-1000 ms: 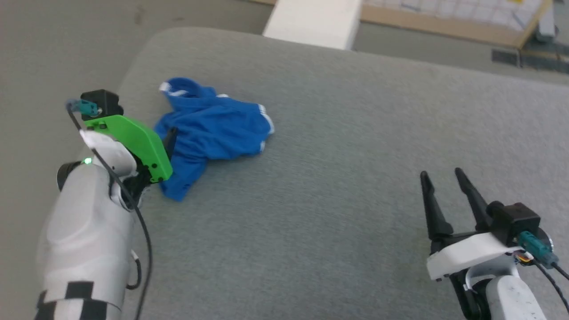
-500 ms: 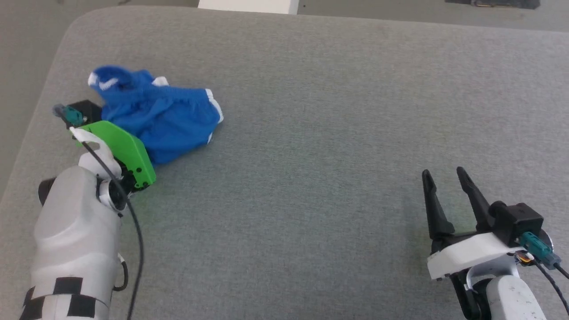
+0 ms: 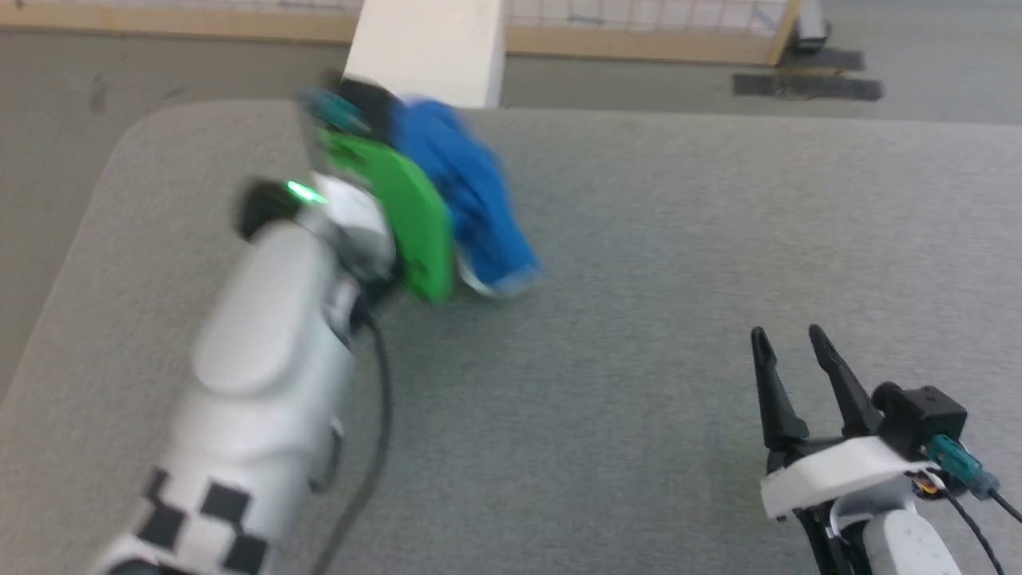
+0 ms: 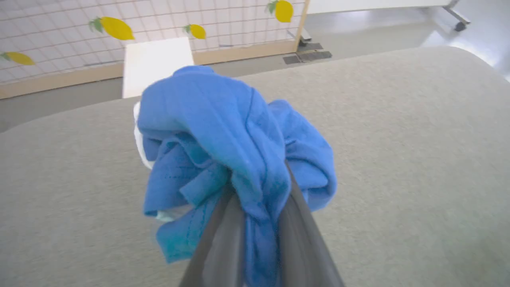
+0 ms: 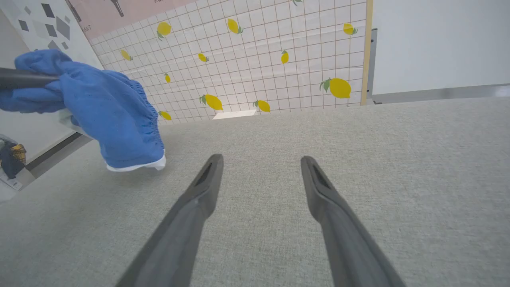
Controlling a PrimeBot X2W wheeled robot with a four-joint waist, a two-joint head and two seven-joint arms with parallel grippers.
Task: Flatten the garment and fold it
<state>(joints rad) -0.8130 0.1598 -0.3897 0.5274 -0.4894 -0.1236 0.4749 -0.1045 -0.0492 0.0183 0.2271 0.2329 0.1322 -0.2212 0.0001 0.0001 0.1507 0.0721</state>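
The garment (image 3: pixel 471 192), bright blue shorts with white hem trim, hangs in a bunch from my left gripper (image 4: pixel 259 199), which is shut on a fold of it. In the head view the green wrist plate (image 3: pixel 407 216) covers the fingers, and the arm is blurred. From the right wrist view the garment (image 5: pixel 107 111) dangles at the left with its white hem low over the grey table (image 3: pixel 639 319); I cannot tell whether it touches. My right gripper (image 3: pixel 787 339) stands open at the lower right, nothing between its fingers (image 5: pixel 199 195).
A white block (image 3: pixel 431 48) stands just beyond the table's far edge. Behind it runs a wood-framed tiled panel with lemon prints (image 5: pixel 259 59). Dark mats (image 3: pixel 806 84) lie on the floor at the far right. The table's rounded corner (image 3: pixel 136 128) is at the far left.
My left gripper has shut on the garment and raised it off the table toward the far edge. The head camera has shifted. The right gripper has moved sideways and stayed open.
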